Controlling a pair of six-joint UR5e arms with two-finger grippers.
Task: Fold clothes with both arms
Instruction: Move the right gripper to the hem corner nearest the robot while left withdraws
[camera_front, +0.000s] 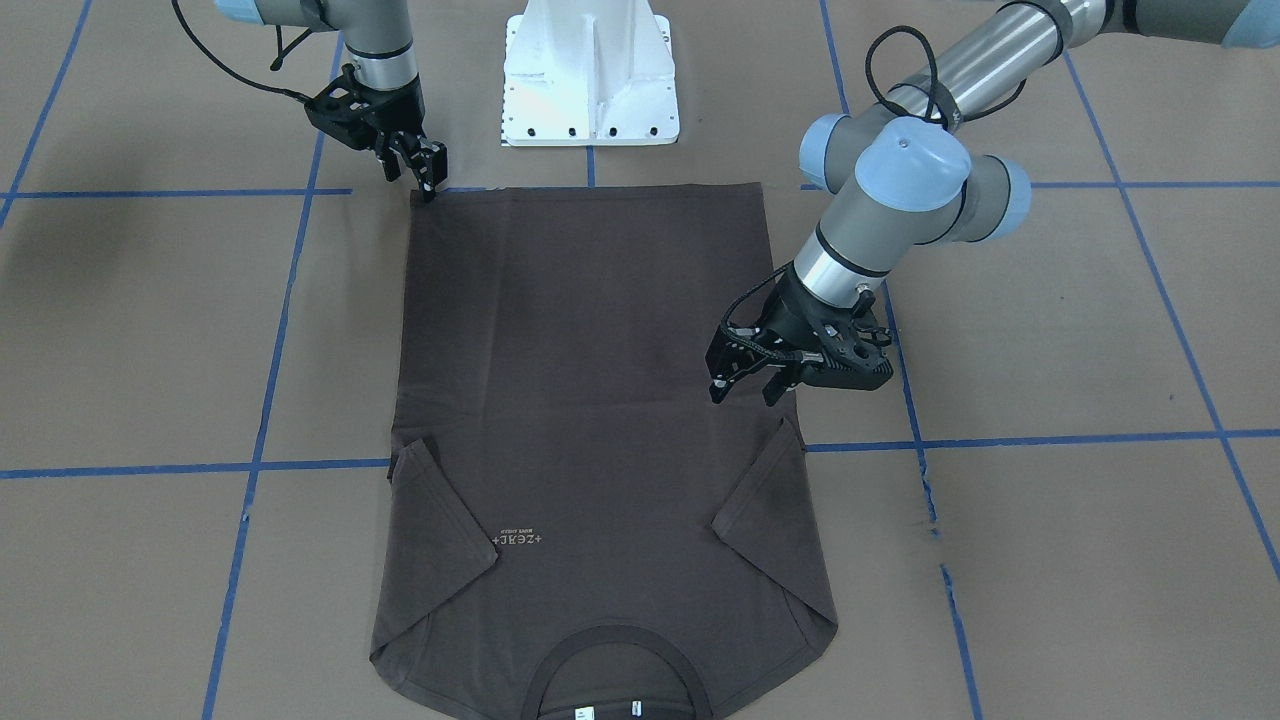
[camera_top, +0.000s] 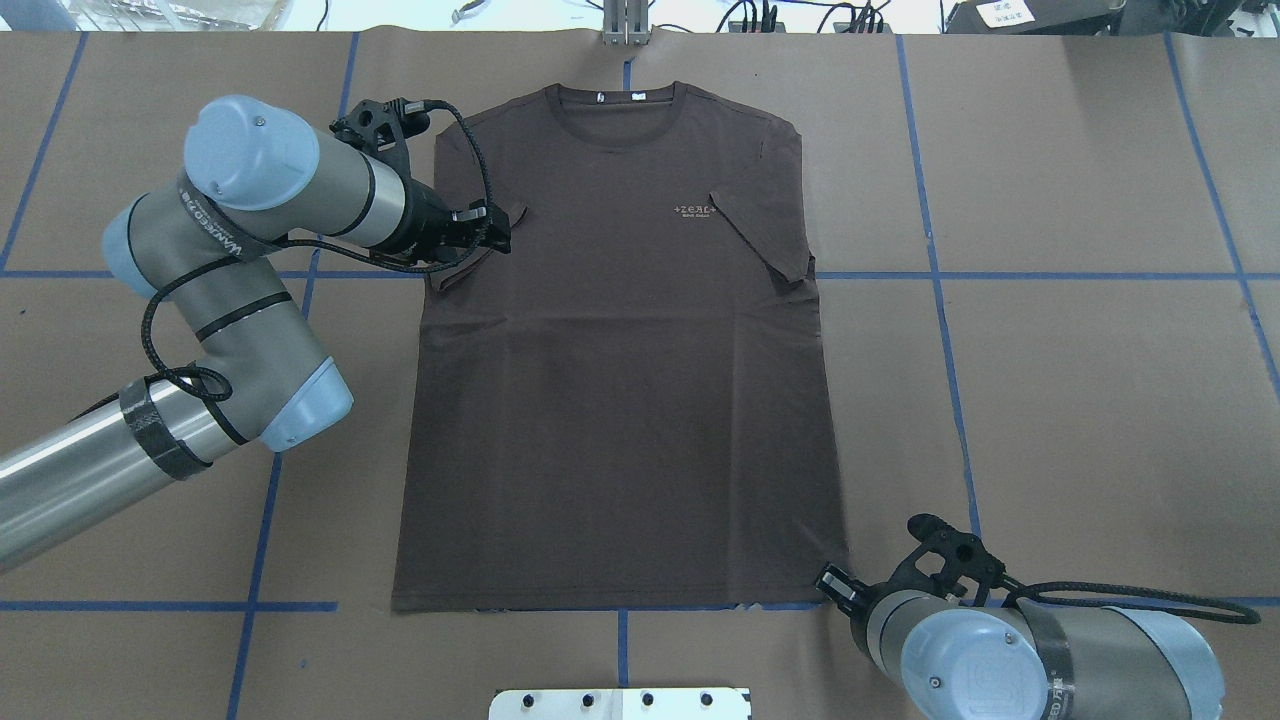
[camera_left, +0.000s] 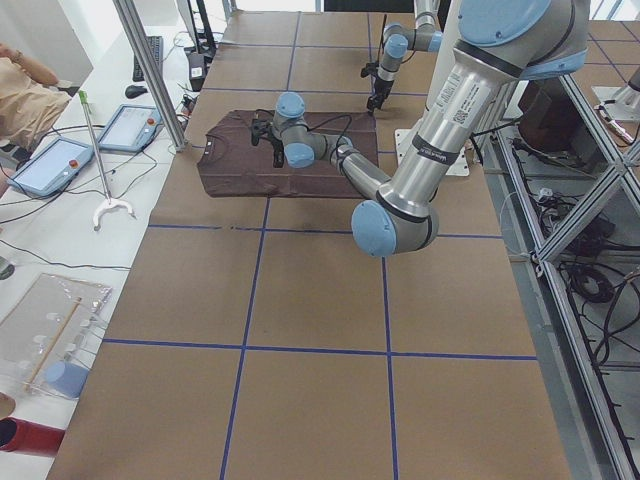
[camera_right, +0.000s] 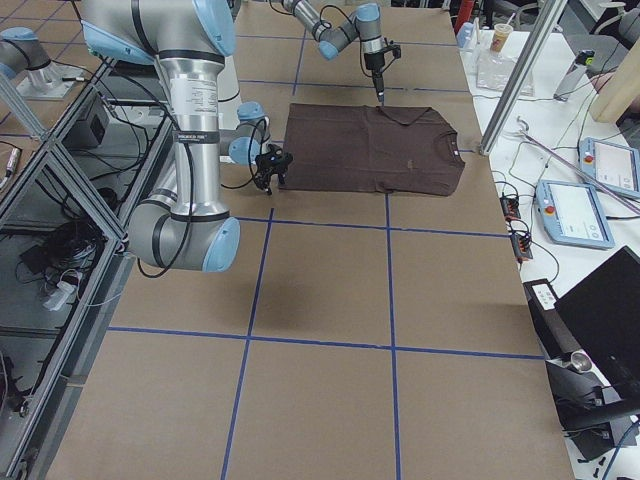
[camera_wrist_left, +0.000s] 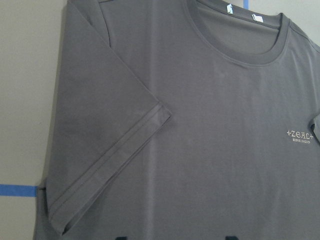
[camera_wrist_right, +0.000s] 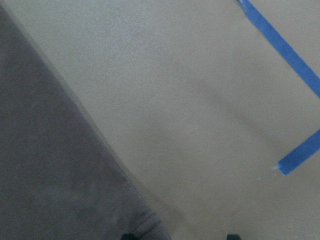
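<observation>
The clothes are one dark brown T-shirt (camera_front: 590, 400) (camera_top: 620, 400), spread flat and chest-up with both sleeves folded inward; its collar points away from the robot. My left gripper (camera_front: 745, 392) (camera_top: 497, 230) hovers open well above the shirt's edge beside the folded sleeve (camera_wrist_left: 100, 150), holding nothing. At the hem corner nearest the base sits my right gripper (camera_front: 418, 175) (camera_top: 830, 585), also open. Its wrist view shows that corner of the shirt (camera_wrist_right: 50, 175) by one fingertip, with bare table between the tips.
The white pedestal base (camera_front: 590, 75) stands just behind the hem. Blue tape lines (camera_top: 1050, 275) grid the brown table. A metal pole (camera_left: 150, 70), tablets (camera_left: 50, 165) and a person's arm (camera_left: 25, 85) lie past the collar end.
</observation>
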